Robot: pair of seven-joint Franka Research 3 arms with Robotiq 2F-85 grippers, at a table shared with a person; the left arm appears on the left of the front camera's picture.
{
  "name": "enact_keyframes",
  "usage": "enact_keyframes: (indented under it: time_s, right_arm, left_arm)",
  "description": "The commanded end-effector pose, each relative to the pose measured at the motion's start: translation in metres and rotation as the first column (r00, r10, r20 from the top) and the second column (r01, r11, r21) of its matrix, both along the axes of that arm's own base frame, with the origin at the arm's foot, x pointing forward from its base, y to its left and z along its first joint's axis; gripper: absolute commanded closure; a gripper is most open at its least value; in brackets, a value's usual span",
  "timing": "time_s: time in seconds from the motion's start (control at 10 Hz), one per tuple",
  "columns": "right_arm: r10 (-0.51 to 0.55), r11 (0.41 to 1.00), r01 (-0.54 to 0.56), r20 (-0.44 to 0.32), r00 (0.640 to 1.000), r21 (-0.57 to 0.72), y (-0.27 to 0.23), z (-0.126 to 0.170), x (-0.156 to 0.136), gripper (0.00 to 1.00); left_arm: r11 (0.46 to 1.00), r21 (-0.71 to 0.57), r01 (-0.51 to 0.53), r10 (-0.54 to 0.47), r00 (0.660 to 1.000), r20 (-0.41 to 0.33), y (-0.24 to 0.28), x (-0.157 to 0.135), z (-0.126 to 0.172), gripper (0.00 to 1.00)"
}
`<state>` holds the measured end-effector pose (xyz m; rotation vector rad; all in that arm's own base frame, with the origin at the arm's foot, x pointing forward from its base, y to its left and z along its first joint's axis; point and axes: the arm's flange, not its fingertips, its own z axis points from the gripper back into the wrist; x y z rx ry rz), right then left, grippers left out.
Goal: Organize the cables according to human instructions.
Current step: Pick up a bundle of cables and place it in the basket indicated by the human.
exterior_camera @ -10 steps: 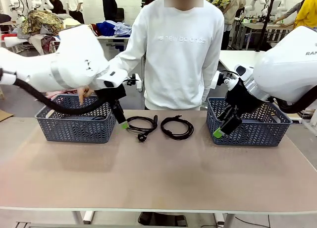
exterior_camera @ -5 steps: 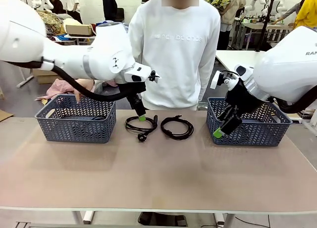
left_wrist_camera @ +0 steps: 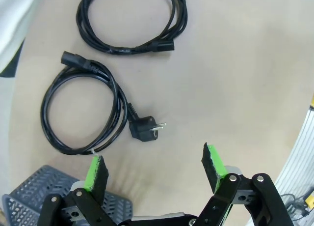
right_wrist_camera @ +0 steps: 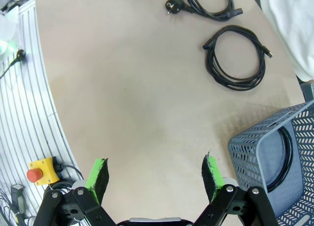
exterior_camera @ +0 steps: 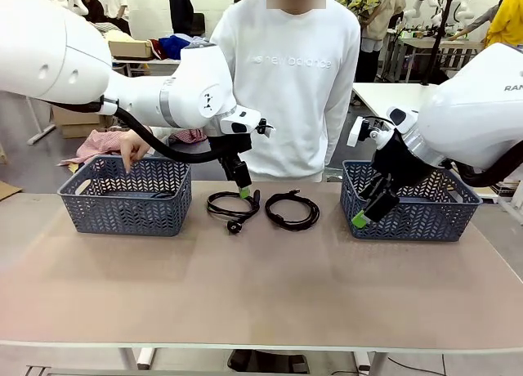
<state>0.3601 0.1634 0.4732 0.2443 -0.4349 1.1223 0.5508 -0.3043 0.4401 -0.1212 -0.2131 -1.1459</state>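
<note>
Two coiled black cables lie side by side at the table's far middle, in front of the person: the left cable with a round plug, and the right cable. My left gripper hangs open well above the left cable's far edge. In the left wrist view my left gripper is open, with that plug cable ahead of it and the other cable farther off. My right gripper is open at the right basket's front left corner. Under my open right gripper is bare table. Another cable lies in that basket.
A grey lattice basket stands at the far left and another basket at the far right. The person's hand points down over the left basket's back rim. A red stop button sits past the table edge.
My left arm has swung right, from the left basket to above the left cable. The person's hand is still pointing down at the left basket. The right arm has not moved.
</note>
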Motion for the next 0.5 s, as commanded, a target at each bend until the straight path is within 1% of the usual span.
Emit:
enact_keyframes:
  time_s: [0.0, 0.4]
  right_arm:
    - [-0.002, 1.0, 0.002, -0.001, 1.0, -0.001, 0.0015, 0.002, 0.0007, 0.0]
    - [-0.002, 1.0, 0.002, -0.001, 1.0, -0.001, 0.0015, 0.002, 0.0007, 0.0]
  left_arm:
    - [1.0, 0.006, 0.0, 0.0, 1.0, 0.008, 0.0026, -0.0067, 0.0029, 0.0]
    - [1.0, 0.006, 0.0, 0.0, 1.0, 0.008, 0.0026, -0.0067, 0.0029, 0.0]
